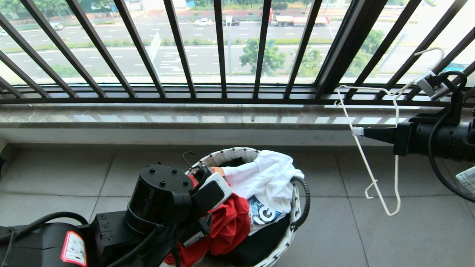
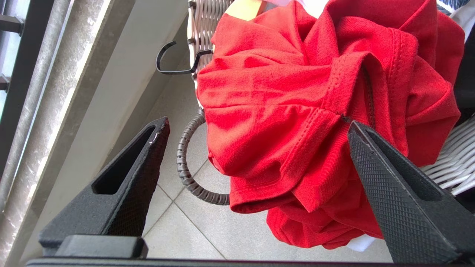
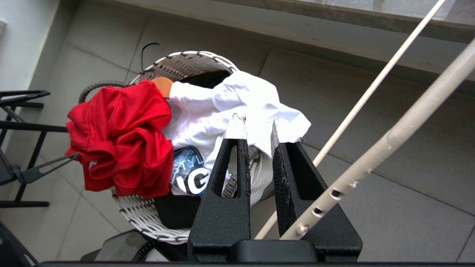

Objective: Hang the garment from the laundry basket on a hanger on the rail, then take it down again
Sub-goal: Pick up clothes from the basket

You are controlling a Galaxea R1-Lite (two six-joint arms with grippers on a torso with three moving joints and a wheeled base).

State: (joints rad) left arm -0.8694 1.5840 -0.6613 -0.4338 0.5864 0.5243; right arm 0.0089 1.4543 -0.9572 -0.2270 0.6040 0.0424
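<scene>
Nearest the camera, the left tool (image 2: 256,148) is hovering over the laundry basket (image 1: 285,243) with its fingers spread wide, empty, either side of a bunched fold of the red T-shirt (image 1: 228,226). The red T-shirt is lying crumpled over the basket's near-left rim, beside a white T-shirt with blue print (image 1: 263,178) and something black beneath. It is looking soft, light and limp; a hemmed sleeve edge (image 2: 334,111) is sitting between the fingers, and a thick gather there seems the surest hold, since a thin single layer could slip. Farther right, the right tool (image 1: 358,131) is pinching narrow on the off-white wire hanger (image 1: 373,185), holding it above the tiled floor (image 1: 371,237). Beyond, the black window railing (image 1: 222,55) is spanning the far side.
</scene>
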